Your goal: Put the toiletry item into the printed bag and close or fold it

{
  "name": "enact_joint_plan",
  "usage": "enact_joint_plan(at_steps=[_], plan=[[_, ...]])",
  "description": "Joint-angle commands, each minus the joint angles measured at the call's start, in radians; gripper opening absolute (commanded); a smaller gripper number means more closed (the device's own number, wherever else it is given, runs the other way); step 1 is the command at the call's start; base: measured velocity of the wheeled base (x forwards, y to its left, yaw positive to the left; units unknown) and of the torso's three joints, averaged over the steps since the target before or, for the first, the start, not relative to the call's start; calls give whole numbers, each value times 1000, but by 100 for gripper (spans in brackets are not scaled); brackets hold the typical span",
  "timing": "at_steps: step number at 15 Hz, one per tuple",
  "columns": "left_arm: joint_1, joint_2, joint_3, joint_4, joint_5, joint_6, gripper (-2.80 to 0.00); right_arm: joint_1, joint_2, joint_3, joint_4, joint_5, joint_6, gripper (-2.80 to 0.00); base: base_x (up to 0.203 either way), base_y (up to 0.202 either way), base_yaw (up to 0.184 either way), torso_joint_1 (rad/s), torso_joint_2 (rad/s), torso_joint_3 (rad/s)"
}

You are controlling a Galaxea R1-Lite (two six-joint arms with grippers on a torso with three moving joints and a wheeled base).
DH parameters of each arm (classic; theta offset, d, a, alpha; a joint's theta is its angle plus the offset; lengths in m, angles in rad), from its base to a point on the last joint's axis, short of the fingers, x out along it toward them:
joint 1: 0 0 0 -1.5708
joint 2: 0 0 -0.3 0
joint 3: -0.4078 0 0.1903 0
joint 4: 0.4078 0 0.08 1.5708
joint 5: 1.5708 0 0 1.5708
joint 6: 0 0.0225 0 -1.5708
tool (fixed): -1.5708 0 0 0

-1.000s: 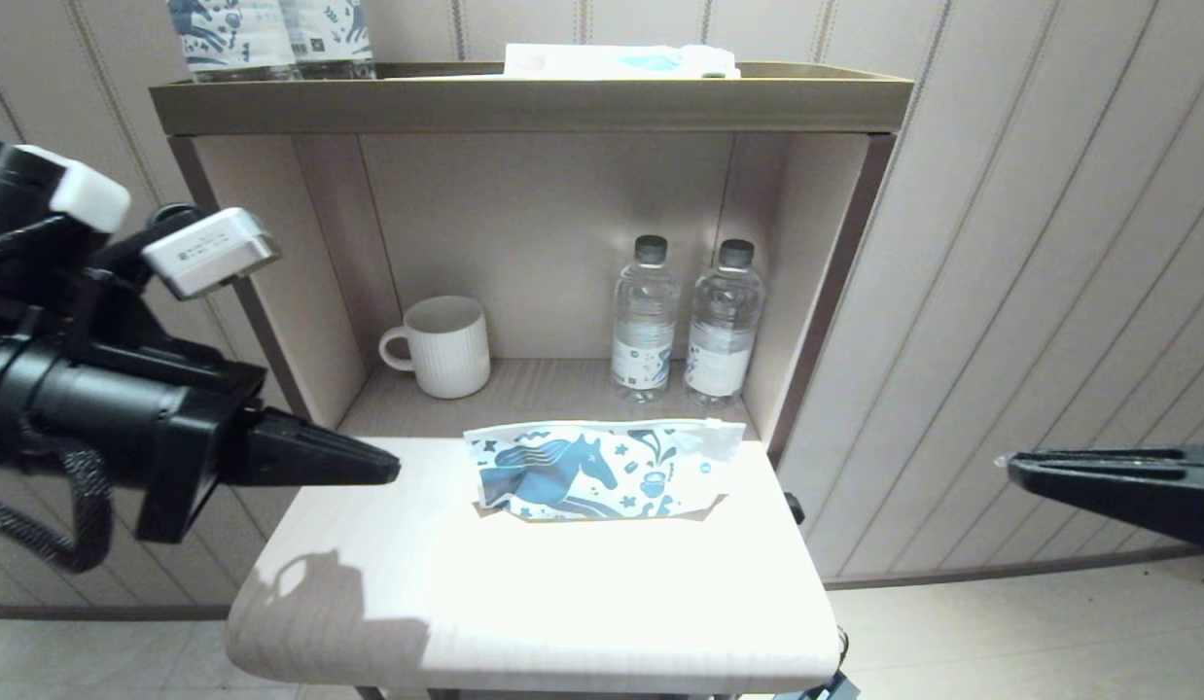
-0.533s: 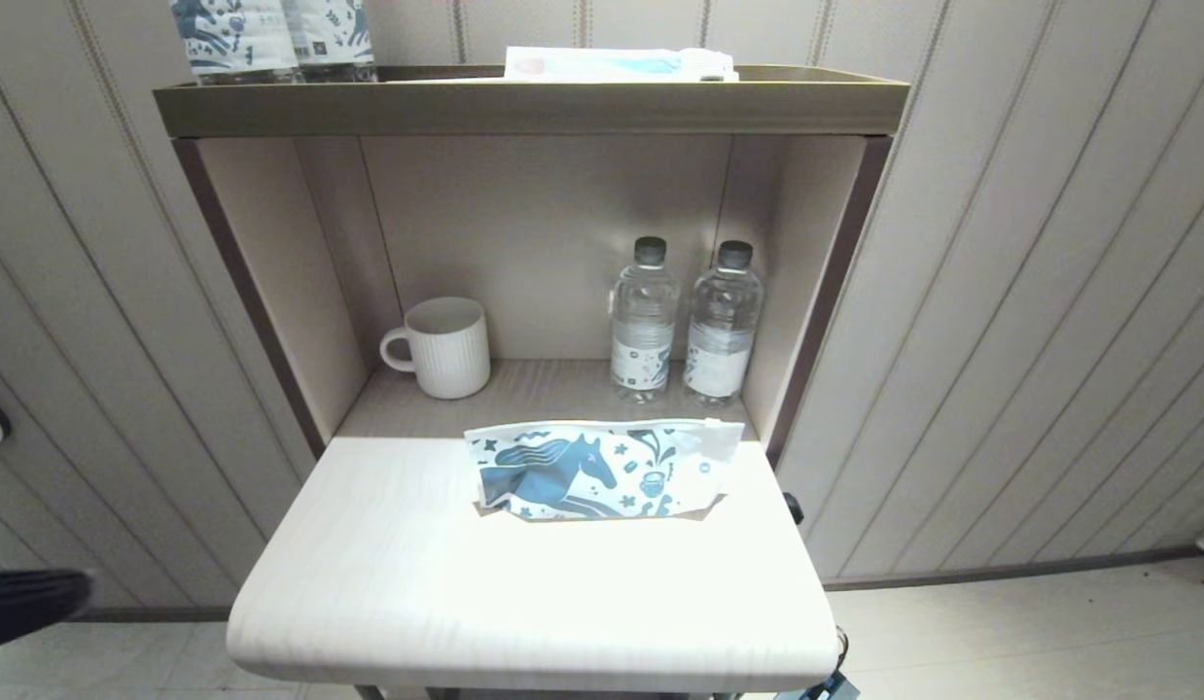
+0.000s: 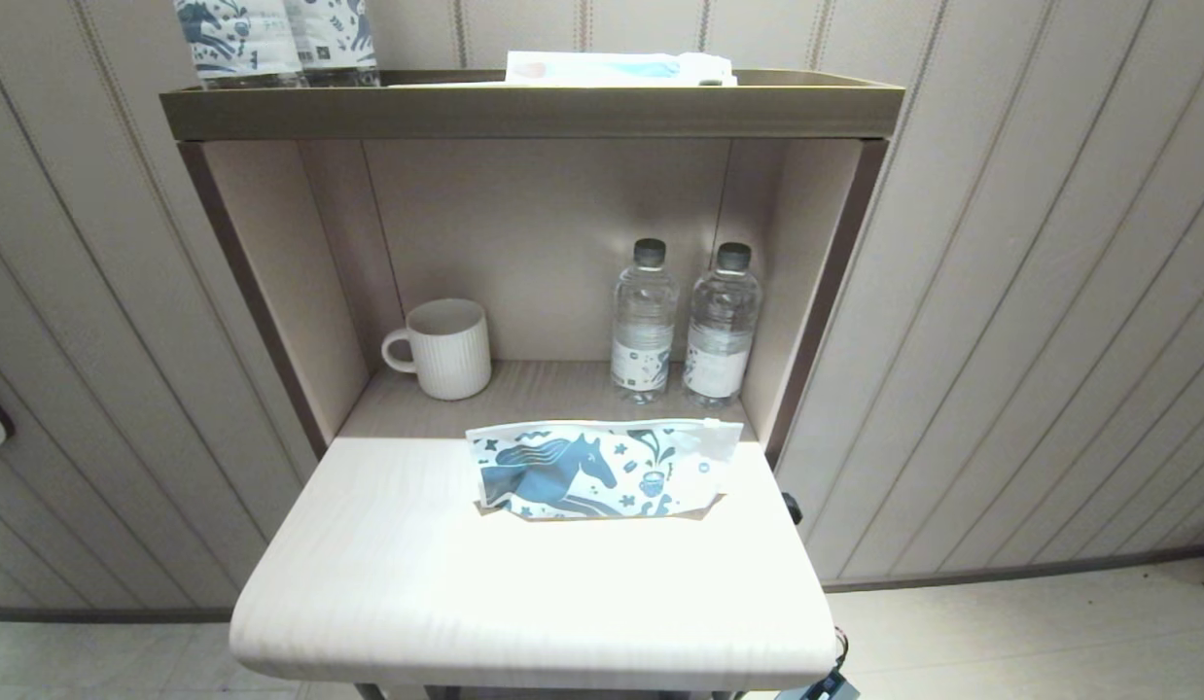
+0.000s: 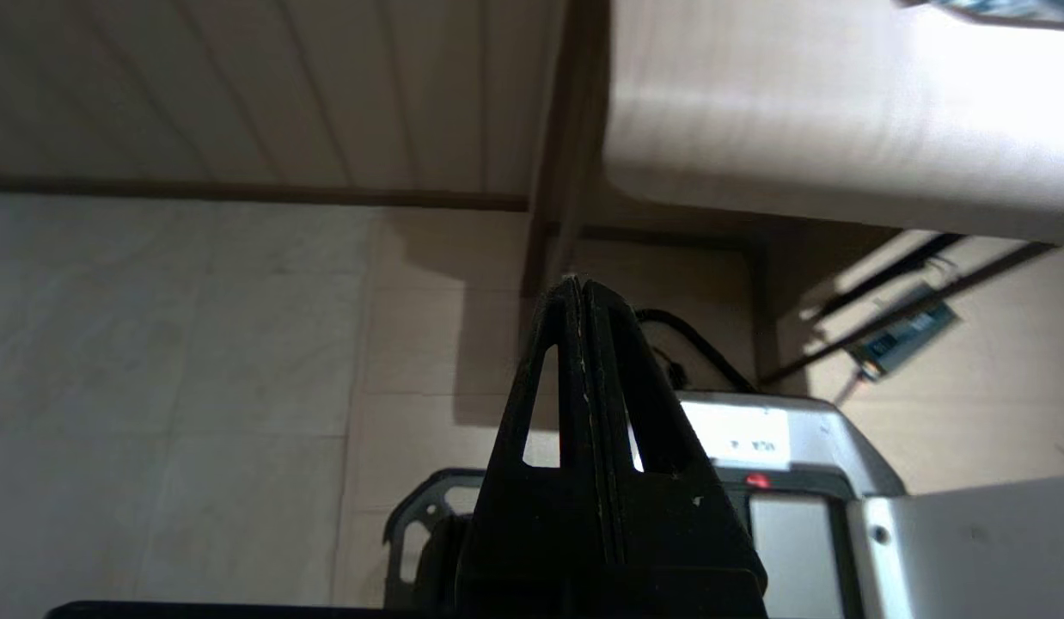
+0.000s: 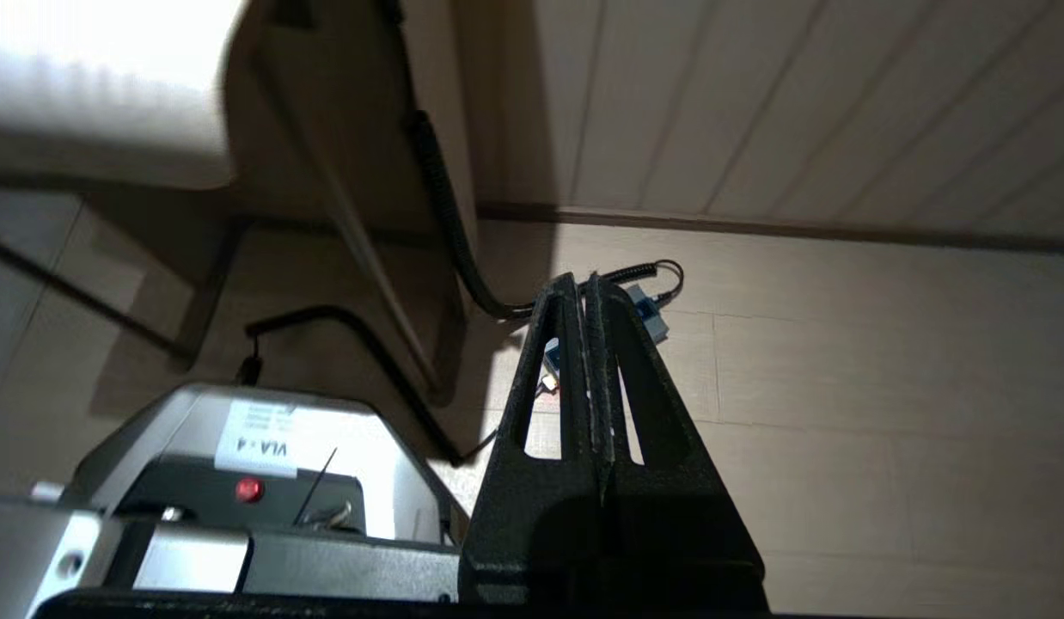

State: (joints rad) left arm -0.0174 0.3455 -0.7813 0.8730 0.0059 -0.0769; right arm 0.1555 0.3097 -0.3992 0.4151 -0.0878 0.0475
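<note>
The printed bag lies flat at the back of the white table, its teal horse facing up and its clear strip along the far edge. The white comb does not show anywhere; whether it is inside the bag cannot be told. Neither arm appears in the head view. My left gripper hangs low beside the table, shut with nothing between its fingers, over the floor and the robot's base. My right gripper is also down by the floor on the other side, shut and empty.
In the shelf niche behind the bag stand a ribbed white mug and two water bottles. On the top shelf are horse-printed bottles and a flat white-and-blue packet. Coiled cables run under the table.
Both arms have dropped out of the head view: the left gripper left last toward the lower left, the right toward the lower right. The bag has not moved.
</note>
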Motion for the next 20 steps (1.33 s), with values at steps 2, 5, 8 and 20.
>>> enact_joint_plan(at_steps=[2, 5, 8, 20], plan=[[61, -111, 136, -11, -1, 17, -280, -109, -49, 151, -100, -65, 18, -280, 0, 0, 0, 0, 0, 0], [51, -140, 336, -208, 8, 42, -280, -200, -113, 221, -154, -116, 4, -280, 0, 0, 0, 0, 0, 0], [42, -171, 607, -542, 55, 147, -280, -169, -299, 275, -178, 14, -105, -280, 0, 0, 0, 0, 0, 0], [25, -342, 688, -634, -11, 121, -280, -162, -310, 332, -231, 72, -80, -280, 0, 0, 0, 0, 0, 0]])
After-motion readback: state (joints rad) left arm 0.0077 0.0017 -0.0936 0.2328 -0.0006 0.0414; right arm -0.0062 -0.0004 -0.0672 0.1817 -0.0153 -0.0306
